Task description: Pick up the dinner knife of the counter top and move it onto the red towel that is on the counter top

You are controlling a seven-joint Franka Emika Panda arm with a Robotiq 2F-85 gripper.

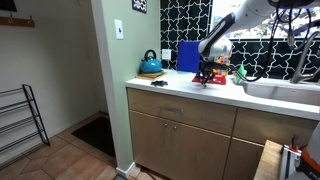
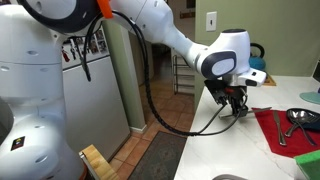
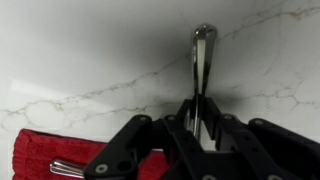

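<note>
- Gripper (image 3: 203, 128) enters the wrist view from the bottom edge, jaws closed narrow on the dinner knife (image 3: 203, 60).
- The knife runs straight up the wrist view from between the jaws. Its rounded shiny end is over bare white marbled worktop (image 3: 80, 50).
- Cannot tell whether the knife is clear of the surface or resting on it. There is a soft shadow around it.
- Red towel (image 3: 40, 155) sits at the lower left of the wrist view, beside the jaws. Only the knife's other end is over it.
- A shiny metal piece (image 3: 65, 167) lies on the towel near the frame's bottom edge.
- In an exterior view the gripper (image 2: 235, 100) hangs low over the worktop (image 2: 215, 150), just beside the near edge of the red towel (image 2: 272, 135). Shiny metal utensils (image 2: 296, 124) lie on the cloth.
- In an exterior view a blue kettle (image 1: 150, 66) and an upright blue panel (image 1: 187, 56) stand behind the arm, with wooden cabinets (image 1: 180, 130) below.
</note>
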